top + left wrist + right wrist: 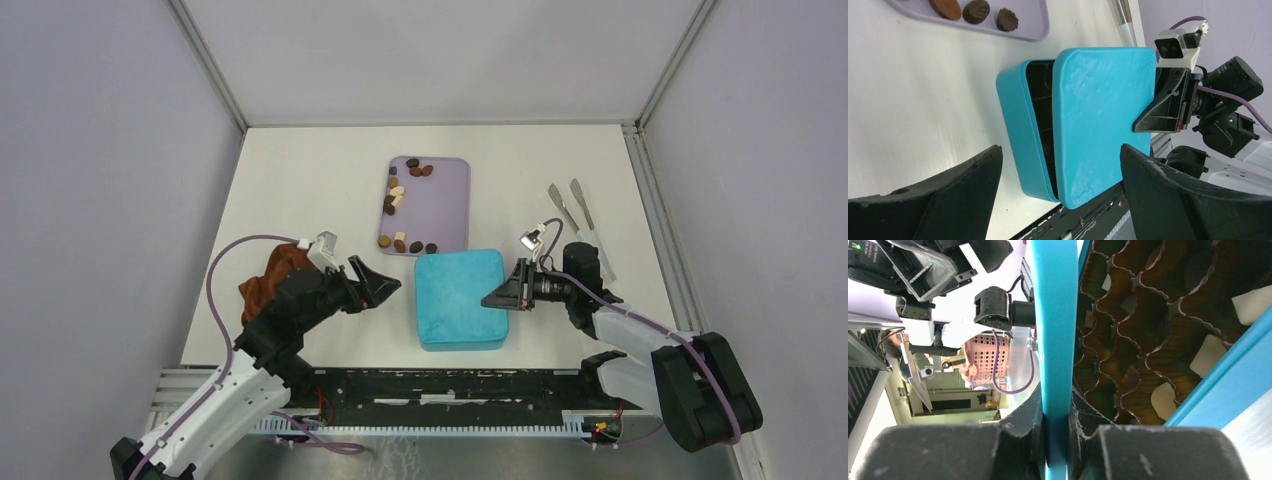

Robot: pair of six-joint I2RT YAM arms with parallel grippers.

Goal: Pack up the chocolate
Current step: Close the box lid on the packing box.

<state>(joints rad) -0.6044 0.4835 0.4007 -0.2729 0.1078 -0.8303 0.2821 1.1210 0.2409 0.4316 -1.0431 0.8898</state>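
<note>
Right claw [1055, 440]: we see it pinching the lid [1103, 120] edge, propping it so the box [1015, 115] gapes;
Left claw [378, 283]: jaws wide, empty, beside box; we judge it free to fetch;
Chocolate [398, 195]: loose on tray [445, 205]; a few in box

Left arm [225, 385]: rises from its base at the near edge of the tabletop [300, 170], left side. The forearm slants up and to the right, and the wrist sits over the near-left part. Left gripper [382, 290]: points toward the right edge, jaws wide apart, nothing between them.

Right arm [640, 330]: base at the near-right corner, elbow folded close to it. The forearm runs left, roughly along the near edge. Right gripper [497, 297]: jaws nearly closed, pinching the right rim of the lid [455, 290]. One of the fingers [973, 450] presses on each face.
</note>
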